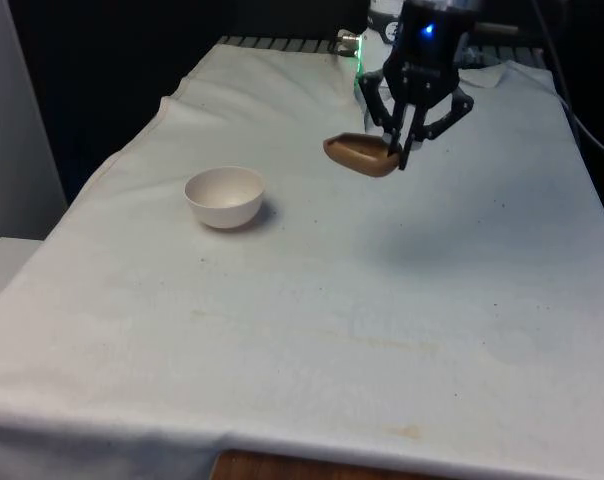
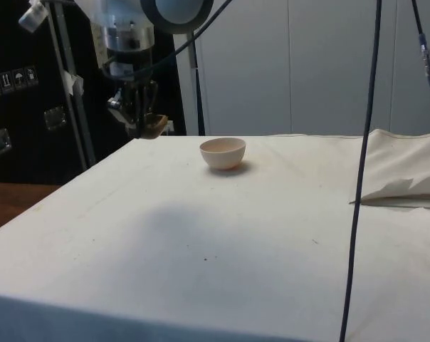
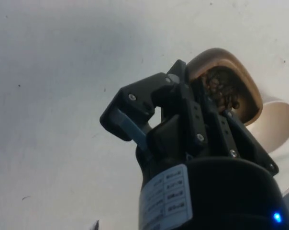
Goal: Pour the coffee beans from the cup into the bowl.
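A brown cup (image 1: 360,155) hangs in the air above the white cloth, held at its rim by my gripper (image 1: 399,152), which is shut on it. The cup is tilted, its mouth facing mostly up. Dark coffee beans (image 3: 221,88) lie inside the cup (image 3: 230,79). A cream bowl (image 1: 224,196) sits upright on the cloth, well apart from the cup toward the front view's left. From the side, the cup (image 2: 154,127) and gripper (image 2: 140,125) hover left of the bowl (image 2: 223,152). The bowl's rim (image 3: 278,122) shows beyond the cup in the wrist view.
The white cloth (image 1: 312,320) covers the table; it bunches into folds at one end (image 2: 407,182). A black cable (image 2: 361,178) hangs down in front of the side view. Wooden table edge (image 1: 282,468) peeks out at the near side.
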